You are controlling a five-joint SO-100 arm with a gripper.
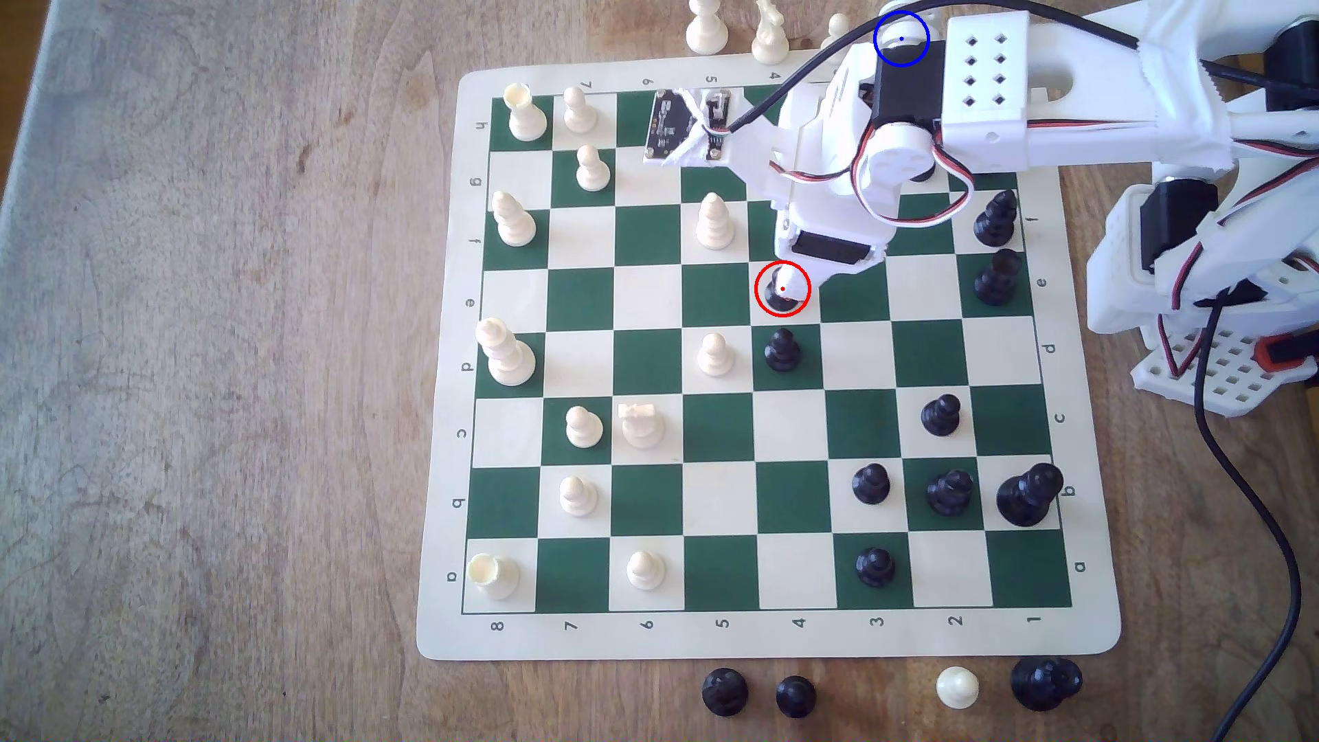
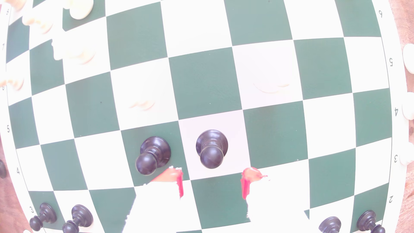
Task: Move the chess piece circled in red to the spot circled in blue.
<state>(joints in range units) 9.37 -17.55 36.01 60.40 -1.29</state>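
Observation:
The red-ringed black pawn [image 1: 778,298] stands on a white square near the board's middle; in the exterior view a white fingertip covers its top. In the wrist view this pawn [image 2: 211,149] is upright, just ahead of the gap between my two fingers, and nothing touches it. My gripper [image 2: 211,180] [image 1: 791,275] is open, its red-lined pads [image 2: 180,182] apart on either side of the pawn's line. The blue ring [image 1: 901,38] is drawn past the board's far edge, over my arm, which hides the wood below.
A second black pawn [image 1: 782,349] [image 2: 152,154] stands one square from the ringed one, close to one finger. A white pawn [image 1: 714,354] and a white bishop [image 1: 714,221] stand nearby. Captured pieces [image 1: 724,690] line the near table edge, white ones [image 1: 706,28] the far edge.

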